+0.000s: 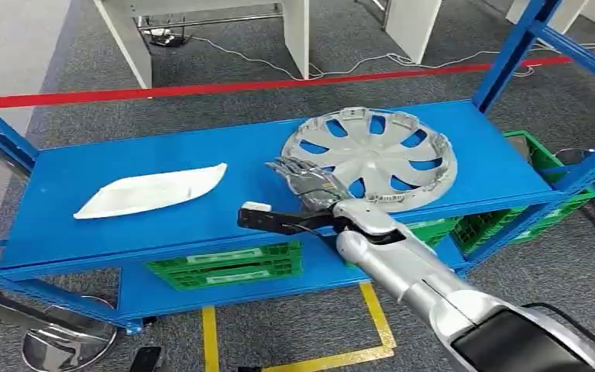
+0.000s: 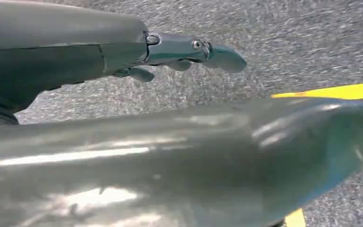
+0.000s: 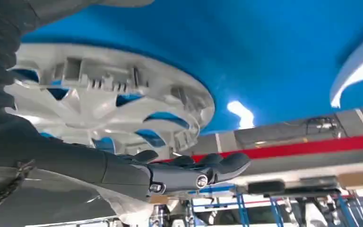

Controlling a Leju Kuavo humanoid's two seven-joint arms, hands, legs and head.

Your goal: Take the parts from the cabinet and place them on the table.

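The right hand (image 1: 307, 180) reaches over the top shelf (image 1: 124, 167) of a blue metal rack, its silver arm coming in from the lower right of the head view. Its fingers (image 1: 290, 167) are spread and extended, holding nothing, and lie just beside the near-left rim of a silver wheel cover (image 1: 372, 155). From the head view it cannot be told whether the fingertips touch the rim. In the right wrist view the same fingers (image 3: 217, 165) stretch out flat next to the cover's slotted edge (image 3: 123, 99), with the blue shelf surface (image 3: 274, 61) beyond.

The wheel cover lies flat on the right half of the shelf, its spokes showing blue through the openings. Well apart from it, on the left half of the shelf, lies a long white curved part (image 1: 151, 191), also flat.

The left hand (image 2: 179, 52) hangs over grey carpet (image 2: 288, 42), fingers (image 2: 220, 57) loosely extended and gripping nothing; a strip of yellow floor tape (image 2: 331, 91) runs nearby.

On the lower shelf (image 1: 333, 267) sit green plastic crates (image 1: 228, 265), one under the middle and another (image 1: 542, 194) at the right end. A red tape line (image 1: 201, 87) crosses the carpet behind the rack, and white table legs (image 1: 298, 35) stand beyond it.
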